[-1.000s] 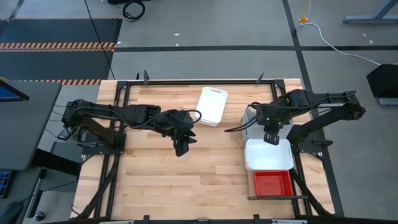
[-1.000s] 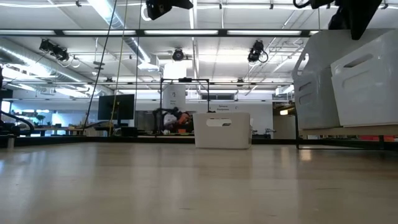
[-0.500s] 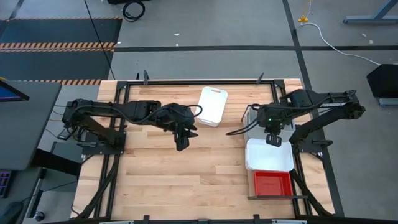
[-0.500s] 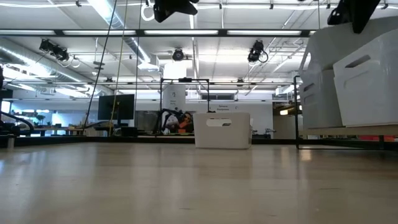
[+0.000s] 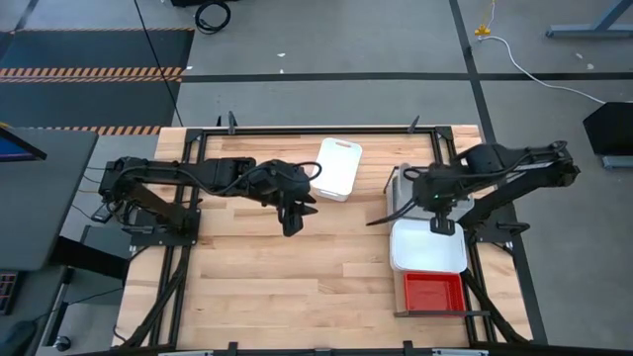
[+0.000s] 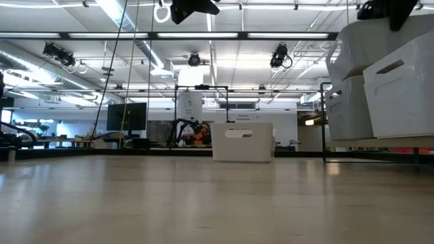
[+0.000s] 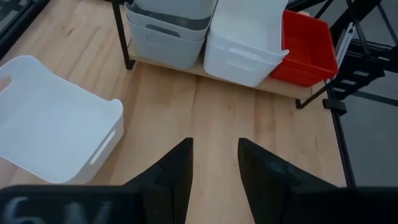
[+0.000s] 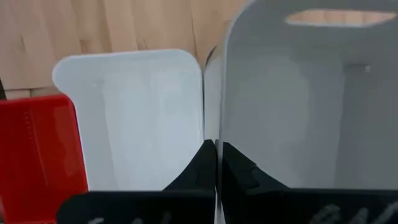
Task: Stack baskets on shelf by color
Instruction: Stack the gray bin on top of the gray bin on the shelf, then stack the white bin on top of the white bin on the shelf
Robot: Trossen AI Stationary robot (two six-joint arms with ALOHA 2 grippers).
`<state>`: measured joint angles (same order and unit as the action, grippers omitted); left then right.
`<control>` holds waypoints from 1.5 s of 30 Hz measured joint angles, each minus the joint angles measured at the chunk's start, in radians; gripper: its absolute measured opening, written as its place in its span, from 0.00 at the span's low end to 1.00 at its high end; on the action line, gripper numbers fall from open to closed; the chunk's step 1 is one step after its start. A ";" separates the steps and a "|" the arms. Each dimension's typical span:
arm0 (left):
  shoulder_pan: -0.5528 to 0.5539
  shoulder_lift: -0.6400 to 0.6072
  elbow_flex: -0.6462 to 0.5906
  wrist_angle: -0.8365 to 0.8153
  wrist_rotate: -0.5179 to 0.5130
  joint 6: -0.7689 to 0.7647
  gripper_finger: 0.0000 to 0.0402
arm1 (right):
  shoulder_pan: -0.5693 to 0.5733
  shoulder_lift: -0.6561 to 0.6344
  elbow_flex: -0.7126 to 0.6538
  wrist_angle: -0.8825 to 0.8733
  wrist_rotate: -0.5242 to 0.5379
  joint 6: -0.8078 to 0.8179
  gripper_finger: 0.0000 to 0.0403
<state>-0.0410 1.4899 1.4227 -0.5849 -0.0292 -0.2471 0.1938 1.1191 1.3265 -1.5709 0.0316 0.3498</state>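
Observation:
On the shelf at the table's right stand light grey baskets, white baskets and a red basket, in a row from far to near. My right gripper points down between the grey and white stacks, shut on the top light grey basket. Another white basket rests on its bottom at the far middle of the table. My left gripper hangs open above the table's middle, near that basket and touching nothing. My right gripper pinches the near side wall of the top light grey basket, one finger inside and one outside. The fingers come from above, pointing down. In the low view the basket sits raised over the grey one beneath; whether it hangs clear I cannot tell.
Black frame bars run along the table's edges and around the shelf. Bare wood lies across the near half of the table. The room shows beyond the far edge in the low view.
My right gripper has risen a little and rolled slightly. In the low view the top basket of the farther stack now stands apart from the one beneath it.

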 joint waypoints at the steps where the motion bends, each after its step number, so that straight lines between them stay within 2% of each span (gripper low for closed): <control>1: 0.000 0.000 0.000 0.000 0.000 0.000 0.33 | 0.000 0.000 -0.011 0.004 -0.004 -0.001 0.01; 11: -0.008 0.000 0.000 -0.002 0.000 -0.007 0.33 | 0.000 0.001 -0.125 0.098 -0.030 0.038 0.02; 17: -0.009 0.000 0.000 -0.002 0.000 -0.011 0.33 | 0.000 0.000 -0.158 0.105 -0.036 0.102 0.12; 28: -0.008 0.000 0.000 -0.003 0.000 -0.005 0.33 | 0.000 0.000 -0.158 0.170 -0.032 0.104 0.26; 34: -0.008 0.000 0.000 -0.003 0.000 0.001 0.33 | 0.000 0.000 -0.158 0.171 -0.024 0.123 0.30; 42: 0.059 0.036 -0.001 -0.011 -0.031 0.083 0.33 | -0.003 0.000 -0.063 0.181 -0.037 0.210 0.30; 45: 0.122 0.082 -0.001 -0.022 0.006 0.086 0.33 | -0.008 0.000 0.003 0.190 0.024 0.316 0.30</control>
<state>0.0812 1.5722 1.4220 -0.6066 -0.0233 -0.1613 0.1857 1.1191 1.3299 -1.3809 0.0558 0.6659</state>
